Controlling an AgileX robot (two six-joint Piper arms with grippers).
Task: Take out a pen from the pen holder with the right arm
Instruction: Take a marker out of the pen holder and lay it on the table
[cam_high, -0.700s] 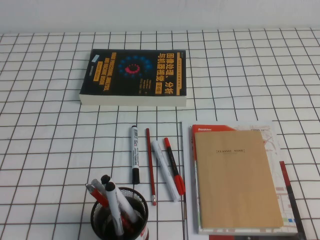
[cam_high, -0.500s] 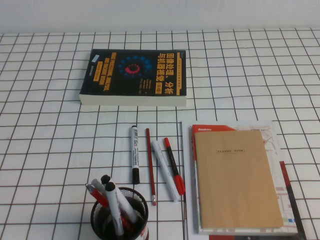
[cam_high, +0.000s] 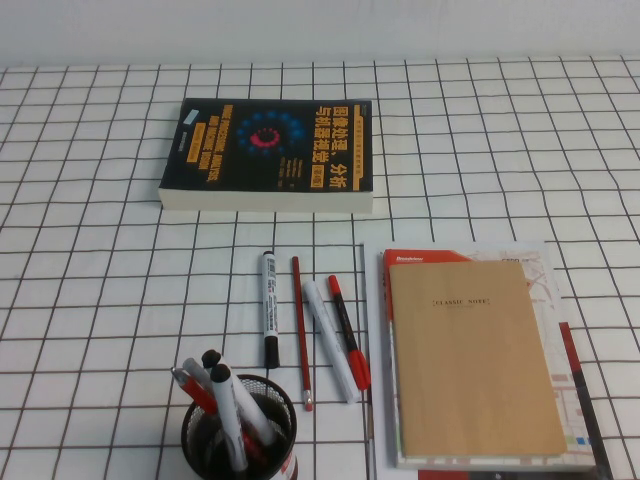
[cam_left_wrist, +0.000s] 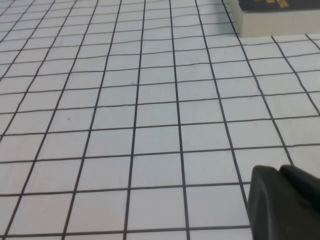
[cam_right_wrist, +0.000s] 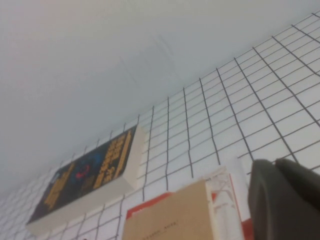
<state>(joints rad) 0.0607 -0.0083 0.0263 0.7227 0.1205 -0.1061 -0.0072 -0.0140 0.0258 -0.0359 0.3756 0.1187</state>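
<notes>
We read the right end effector (cam_right_wrist: 287, 200) as closed and empty, above the bench (cam_right_wrist: 260, 115) by the notebook (cam_right_wrist: 170, 215) and outside the high view. The left end effector (cam_left_wrist: 282, 200) is low over bare bench; we cannot tell its state. The pen holder (cam_high: 240, 432) lies off to the right one's left, outside its camera, and holds several markers (cam_high: 228, 405), leaning and bunched. Risks: descending with jaws closed, pinching two markers, tipping or lifting the holder, knocking the loose pens (cam_high: 330, 340) just beyond it.

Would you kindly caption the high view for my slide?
Pen holder at near edge, four loose pens beside a notebook, book behind; left end effector and right end effector out of frame.
</notes>
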